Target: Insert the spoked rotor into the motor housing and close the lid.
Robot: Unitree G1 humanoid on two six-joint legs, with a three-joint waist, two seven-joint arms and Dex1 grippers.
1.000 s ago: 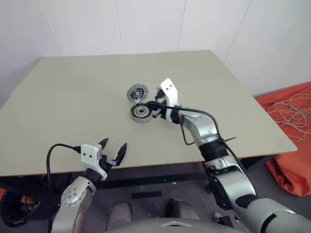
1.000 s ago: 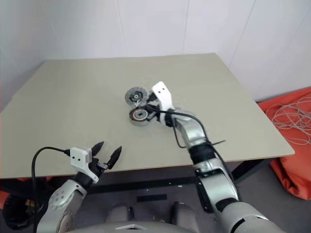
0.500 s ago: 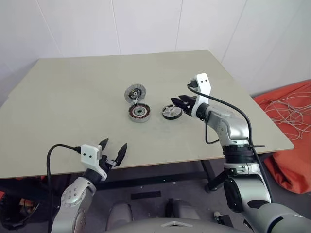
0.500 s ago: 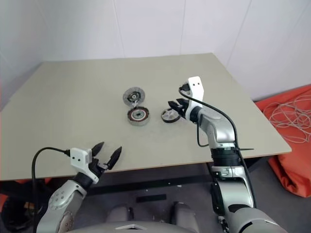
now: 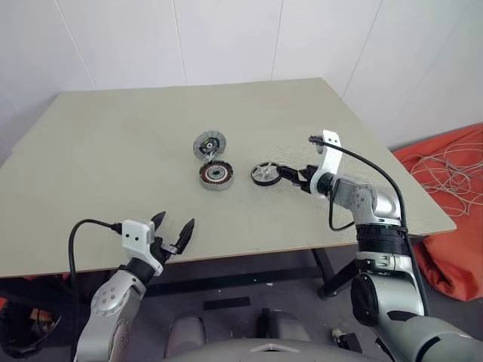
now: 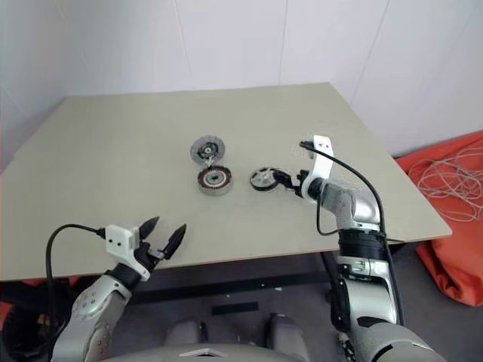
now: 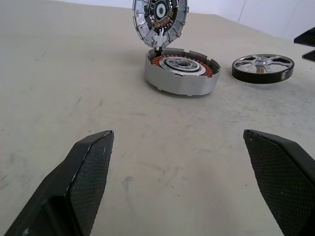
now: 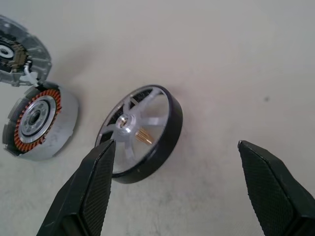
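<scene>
Lid top cut off; right end effector partly covers spoked rotor

Lid cut off by frame edge.

We find the spoked rotor, a black-rimmed wheel with silver spokes and hub, lying flat on the table, apart from the motor housing. We note the housing sits open, its copper windings ringing a silvery centre. The lid, a ribbed silver disc, stands tilted up at the housing's far edge.
</scene>
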